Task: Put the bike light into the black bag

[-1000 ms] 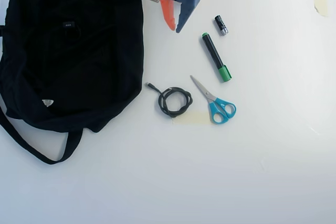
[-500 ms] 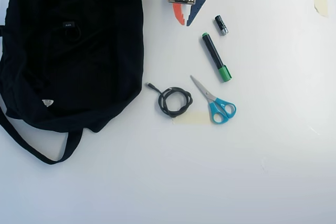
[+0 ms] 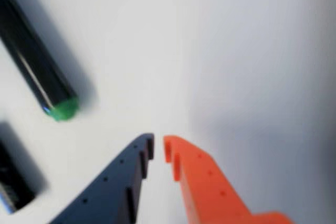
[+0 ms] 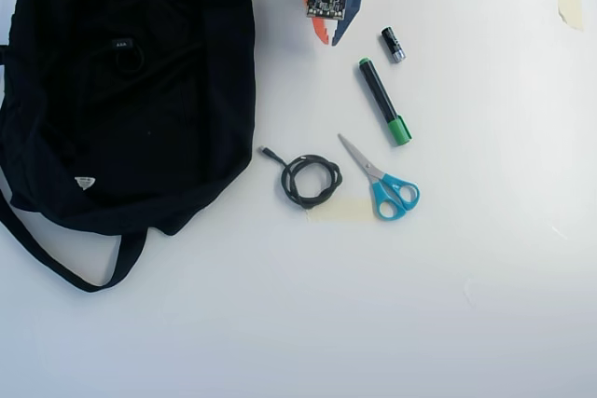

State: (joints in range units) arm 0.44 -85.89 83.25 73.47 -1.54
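The black bag lies flat at the left of the overhead view, with a white triangular tag and a long strap trailing to the front. A small black blocky piece with a ring, the bike light, rests on top of the bag's upper part. It is hard to make out against the fabric. My gripper is at the top centre, right of the bag and apart from it. In the wrist view its dark blue and orange fingers are nearly closed over bare white table and hold nothing.
A black marker with a green cap and a small battery lie to the right of my gripper in the overhead view. A coiled black cable and blue-handled scissors lie mid-table.
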